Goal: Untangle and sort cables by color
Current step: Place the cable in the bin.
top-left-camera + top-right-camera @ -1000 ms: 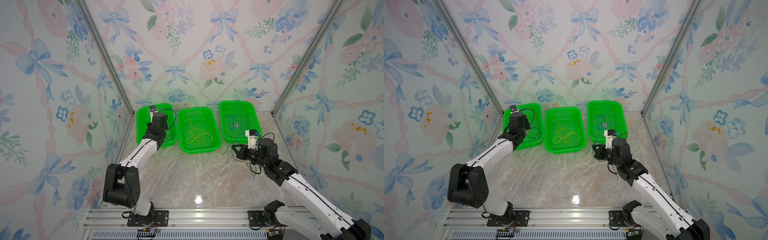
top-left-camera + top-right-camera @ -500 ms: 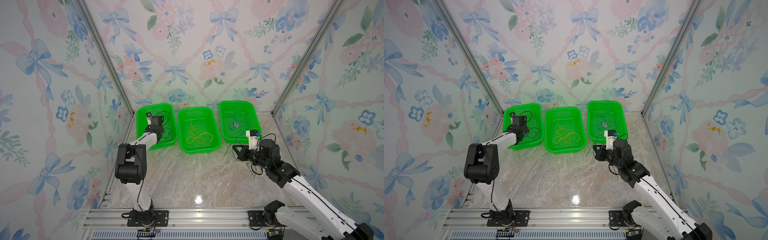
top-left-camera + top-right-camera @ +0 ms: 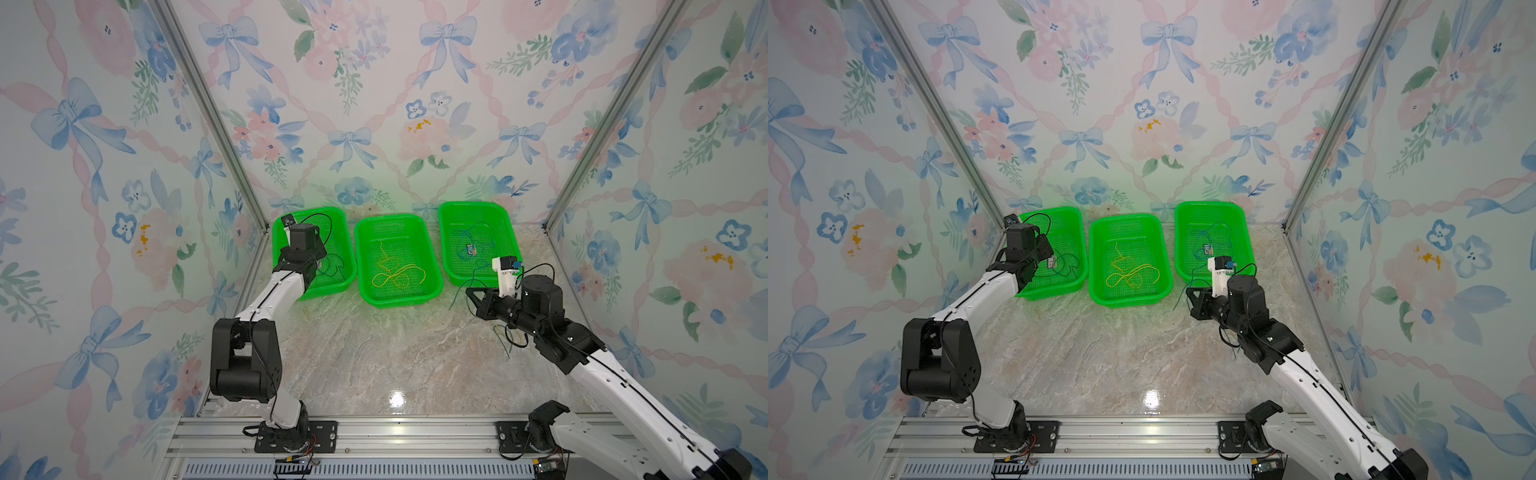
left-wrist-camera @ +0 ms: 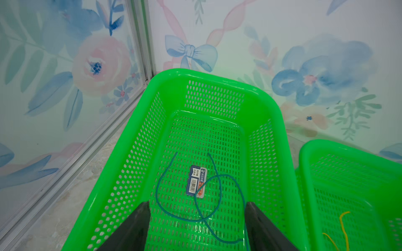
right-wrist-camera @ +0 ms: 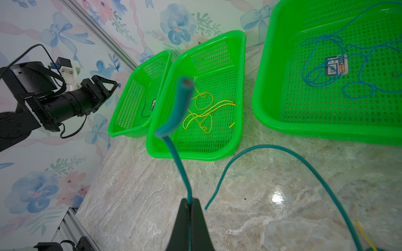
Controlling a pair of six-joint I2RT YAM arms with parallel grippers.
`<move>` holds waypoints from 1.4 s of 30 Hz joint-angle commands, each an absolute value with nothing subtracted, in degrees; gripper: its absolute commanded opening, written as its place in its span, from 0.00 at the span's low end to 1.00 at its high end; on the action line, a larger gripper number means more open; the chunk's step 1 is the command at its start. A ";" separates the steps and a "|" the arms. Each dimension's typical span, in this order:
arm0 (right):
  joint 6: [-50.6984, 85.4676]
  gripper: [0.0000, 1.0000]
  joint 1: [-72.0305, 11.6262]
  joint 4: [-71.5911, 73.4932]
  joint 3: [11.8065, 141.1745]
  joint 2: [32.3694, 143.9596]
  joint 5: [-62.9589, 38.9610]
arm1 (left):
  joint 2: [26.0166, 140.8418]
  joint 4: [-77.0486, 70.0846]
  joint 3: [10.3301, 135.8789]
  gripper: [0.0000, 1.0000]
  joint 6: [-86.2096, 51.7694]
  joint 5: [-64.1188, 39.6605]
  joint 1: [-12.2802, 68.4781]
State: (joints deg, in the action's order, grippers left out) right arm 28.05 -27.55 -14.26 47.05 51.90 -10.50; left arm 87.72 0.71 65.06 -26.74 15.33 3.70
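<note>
My left gripper (image 4: 197, 204) hangs open over the left green basket (image 4: 217, 75), and nothing sits between its fingers. A dark green cable (image 4: 158, 184) lies curled and loose on that basket's floor. My right gripper (image 5: 189, 201) is shut on another dark green cable (image 5: 180, 165), which stands up out of the jaws above the marble table. In a top view this gripper (image 3: 469, 291) is just in front of the right basket (image 3: 478, 205). Yellow cables (image 3: 395, 276) lie in the middle basket (image 3: 390, 217). Blue cables (image 3: 473, 245) lie in the right basket.
A long arc of dark green cable (image 5: 282, 148) and a yellow cable (image 5: 365, 236) lie on the table beside my right arm. A printed label (image 4: 196, 182) lies on the left basket's floor. The three baskets stand in a row against the back wall.
My left gripper has gone from shut to open over the left basket, and the green cable now lies free there. The left arm's elbow has shifted. The right arm has barely moved.
</note>
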 commanded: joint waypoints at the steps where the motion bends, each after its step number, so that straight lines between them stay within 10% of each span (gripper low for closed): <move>1: 25.43 0.00 -28.84 -12.30 48.33 51.47 -11.81 | 82.87 0.33 61.33 0.79 -32.36 -2.74 4.79; 9: 26.40 0.00 -29.18 -3.39 46.04 52.55 -14.60 | 76.78 -0.01 57.37 0.80 -26.93 -21.91 20.25; 26: 20.12 0.00 -35.03 6.45 42.54 53.40 -26.10 | 79.16 -2.77 55.07 0.80 -24.13 -28.58 39.61; 31: 18.29 0.00 -37.24 5.81 43.21 53.60 -25.85 | 81.86 -3.44 56.54 0.46 -24.96 -27.72 39.77; 34: 18.11 0.00 -37.27 5.54 43.35 53.94 -25.37 | 82.14 -3.61 57.50 0.05 -24.83 -27.67 39.83; 39: 18.17 0.03 -37.27 5.43 43.09 54.43 -24.13 | 80.18 -3.72 57.39 0.00 -24.92 -25.09 39.92; 42: 18.25 0.27 -37.28 5.89 42.55 54.83 -23.17 | 78.51 -3.63 56.82 0.00 -24.94 -21.29 39.73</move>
